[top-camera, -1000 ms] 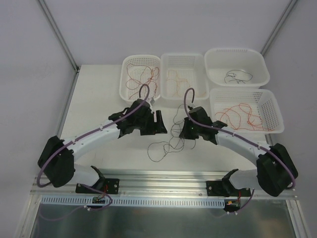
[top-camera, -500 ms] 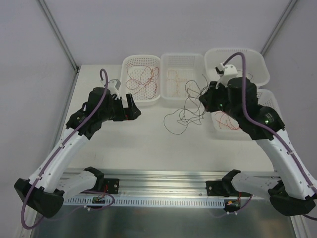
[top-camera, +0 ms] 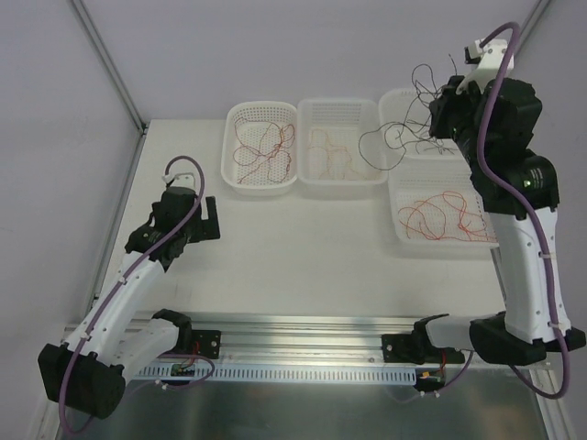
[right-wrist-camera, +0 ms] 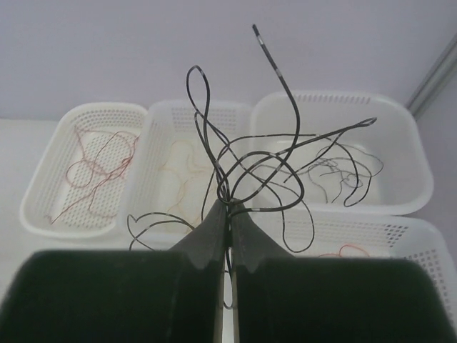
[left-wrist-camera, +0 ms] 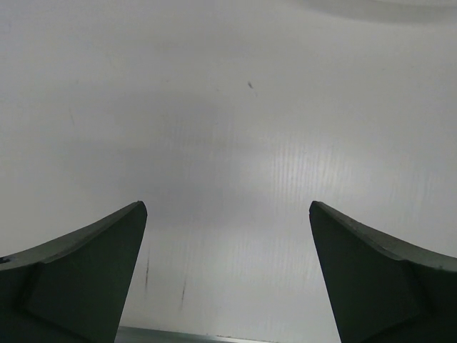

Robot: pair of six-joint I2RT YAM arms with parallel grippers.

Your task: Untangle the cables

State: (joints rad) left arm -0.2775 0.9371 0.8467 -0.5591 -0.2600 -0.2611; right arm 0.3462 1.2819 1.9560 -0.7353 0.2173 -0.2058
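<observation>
My right gripper (top-camera: 438, 115) is raised high over the back right basket (top-camera: 417, 99) and is shut on a tangle of black cable (top-camera: 381, 130). In the right wrist view the fingertips (right-wrist-camera: 228, 204) pinch the black cable (right-wrist-camera: 246, 171), whose loops spread over the baskets. Another black strand (right-wrist-camera: 343, 170) lies in the basket below. Dark red cables (top-camera: 260, 142) lie in the back left basket, orange ones (top-camera: 335, 156) in the middle basket, bright red ones (top-camera: 445, 213) in the near right basket. My left gripper (top-camera: 213, 220) is open and empty, low over bare table (left-wrist-camera: 228, 143).
Four white perforated baskets stand along the back and right of the table: back left (top-camera: 237, 174), middle (top-camera: 312, 188), back right, and near right (top-camera: 500, 243). A metal rail (top-camera: 303, 325) runs along the near edge. White walls enclose the table.
My right arm has lifted the black cable off the table and carried it up and to the back right, over the baskets. My left arm has drawn back to the left.
</observation>
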